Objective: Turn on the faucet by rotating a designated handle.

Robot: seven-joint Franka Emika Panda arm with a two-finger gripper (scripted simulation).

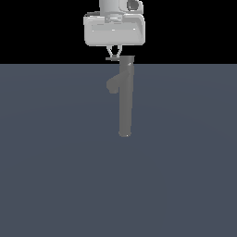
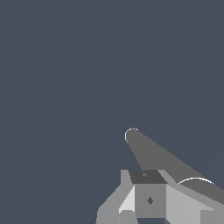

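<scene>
The faucet [image 1: 124,102] is a tall grey column standing on the floor, with a stubby spout [image 1: 112,85] on the exterior view's left side. From its top cap the handle [image 1: 112,59], a thin short rod, sticks out toward the exterior view's left. My gripper [image 1: 114,53] hangs straight above the handle, its fingers drawn together, their tips just at the rod. In the wrist view the faucet [image 2: 153,153] runs away from the gripper [image 2: 148,194], and the handle is hidden behind the fingers.
A flat blue-grey floor [image 1: 55,162] spreads all around the faucet. A black background lies behind the gripper's white hand [image 1: 114,30].
</scene>
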